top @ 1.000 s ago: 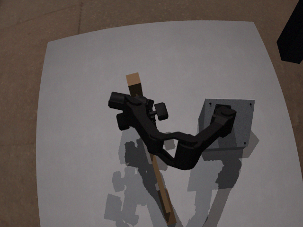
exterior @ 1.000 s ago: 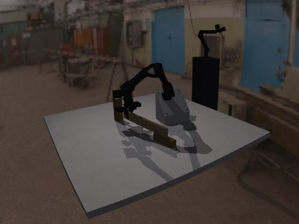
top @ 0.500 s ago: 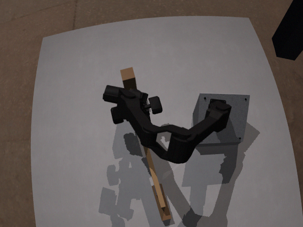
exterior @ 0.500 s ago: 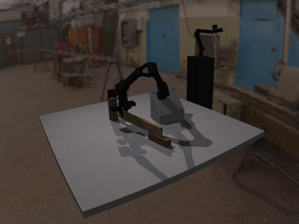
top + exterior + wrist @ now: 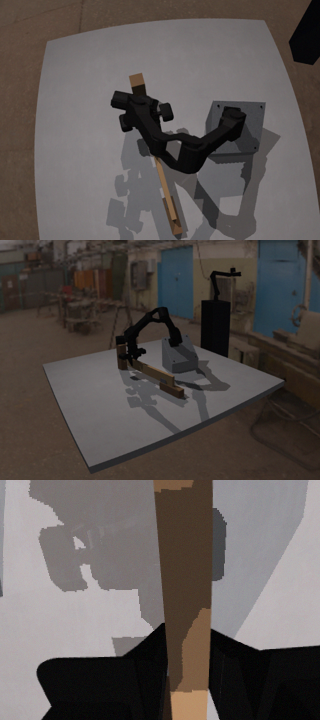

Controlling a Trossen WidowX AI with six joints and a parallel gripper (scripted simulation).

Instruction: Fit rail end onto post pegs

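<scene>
The exterior view shows the bracket (image 5: 163, 381) beside the far end of the rail (image 5: 165, 187) (image 5: 155, 372) (image 5: 187, 555) on the block (image 5: 171, 391) (image 5: 177, 229); the wrist view shows only a stretch of rail, clamped between the fingers of the gripper (image 5: 147, 118) (image 5: 132, 361) (image 5: 188, 665). From the top, the arm (image 5: 189, 157) (image 5: 147, 320) hides where rail meets post (image 5: 136, 80) (image 5: 121, 356), so contact and pegs cannot be judged. The post stands well inside the table's (image 5: 77, 72) (image 5: 103, 426) edges. The arm arches over from its base (image 5: 252, 129) (image 5: 180, 367), gripper downward.
</scene>
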